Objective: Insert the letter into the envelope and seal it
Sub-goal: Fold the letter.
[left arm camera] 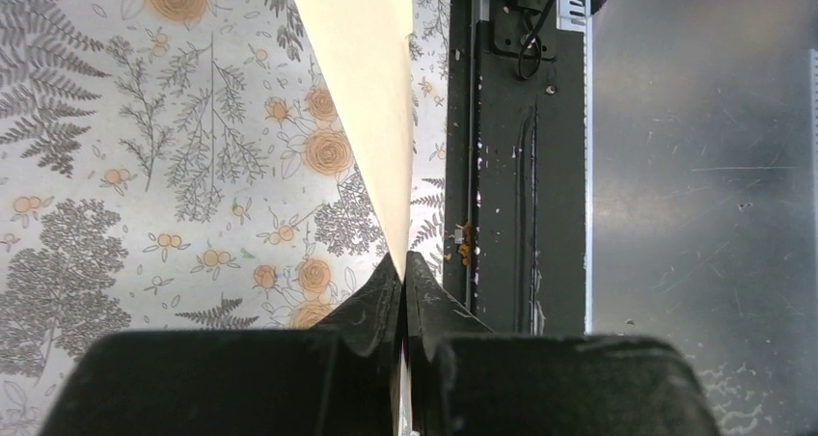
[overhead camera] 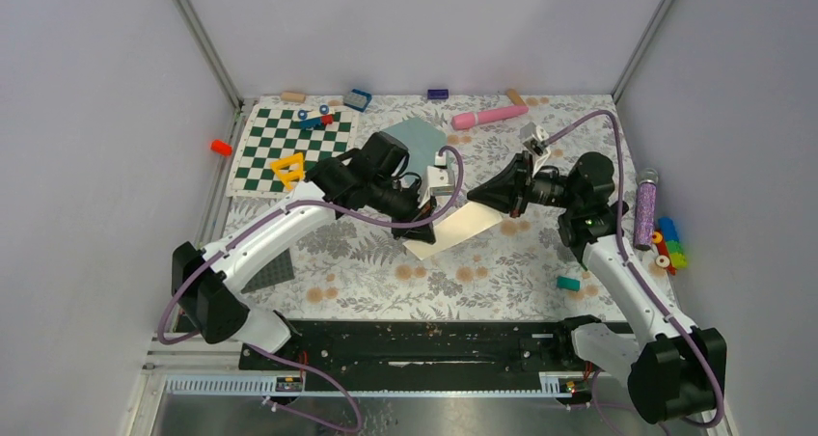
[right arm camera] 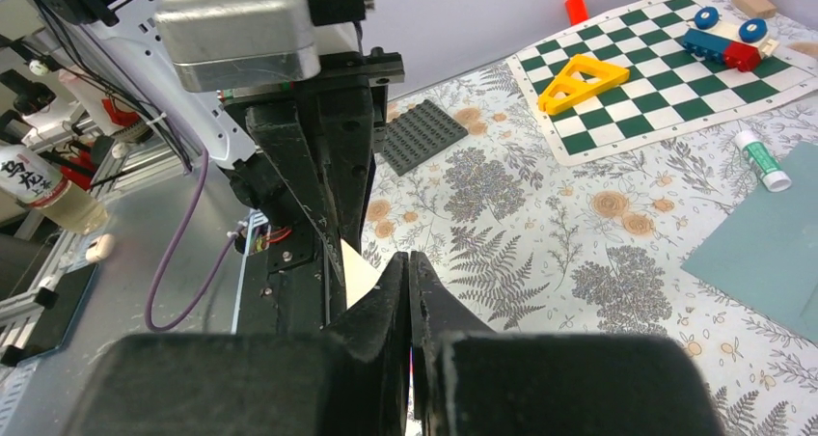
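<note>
left gripper (left arm camera: 403, 267): jaws pinched tight on the near corner of the letter (left arm camera: 362, 79); cream sheet ran up and away from the tips, seen edge-on, lifted off the floral cloth (left arm camera: 145, 166).
right gripper (right arm camera: 409, 267): jaws pressed together; a cream edge showed just left of the tips, and the overhead view put the tips at the sheet's opposite side, so most likely clamped on it too.
letter: hung between the two grippers, all of it high over the cloth in the overhead view (overhead camera: 453, 229); not folded as far as visible.
envelope (overhead camera: 417, 139): flat on the cloth, beyond the left gripper and apart from the sheet; in the right wrist view it lay to the right of the fingers (right arm camera: 772, 253); flap state not clear.
glue stick (right arm camera: 762, 161): on the cloth just past the envelope's far edge, right of the right fingers.
chequered board (right arm camera: 666, 79): farther out, with a yellow triangle (right arm camera: 579, 77) and toy blocks on it.
step: both arms holding the letter; insertion not started, sealing not started.
next move: judged that the sheet needed folding or aligning smaller than the envelope, then carrying over to its open side; keep both pinches even or the paper would buckle.
</note>
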